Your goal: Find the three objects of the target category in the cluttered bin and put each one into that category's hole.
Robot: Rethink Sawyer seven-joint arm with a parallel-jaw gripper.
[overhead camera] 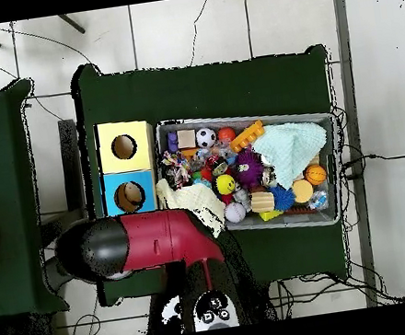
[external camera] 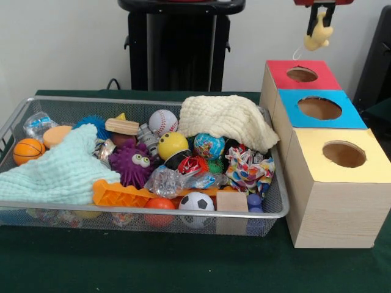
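Yellow plush toy [external camera: 318, 35] hangs clamped in my gripper [external camera: 321, 13], well above the red-topped box [external camera: 303, 76] and its round hole [external camera: 302, 74]. Blue-topped box [external camera: 320, 110] and yellow-topped box [external camera: 342, 152] stand beside it, next to the cluttered wire bin [external camera: 278, 204]

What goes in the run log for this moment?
gripper: shut on yellow toy | position: above red hole | bin: cluttered | step: drop pending
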